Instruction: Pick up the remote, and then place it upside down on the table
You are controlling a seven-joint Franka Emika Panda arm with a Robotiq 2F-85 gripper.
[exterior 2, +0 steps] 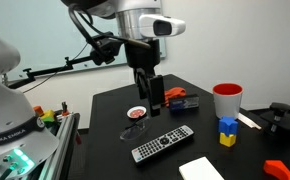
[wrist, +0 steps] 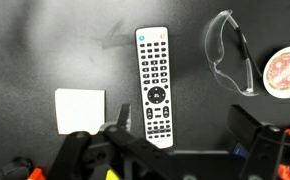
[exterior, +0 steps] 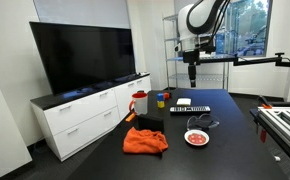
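1. The long, slim white remote (wrist: pixel 155 85) lies flat on the matte black bench (wrist: pixel 25 40), pale button face up, beneath the claw (wrist: pixel 182 118) and not touching it.
2. The claw hangs open with its dark fingers (wrist: pixel 247 125) spread wide. The remote's near end lies between them.
3. The button markings are too small to read.
4. A flat white rectangle (wrist: pixel 81 110) lies just beside the remote, and clear plastic safety glasses (wrist: pixel 230 60) lie on its other side.

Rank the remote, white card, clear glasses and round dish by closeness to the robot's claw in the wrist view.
1. remote, centre, right ahead of the gripper.
2. white card, picture left, and clear glasses, upper right: too close to call.
3. round dish, far right edge, beyond the glasses.
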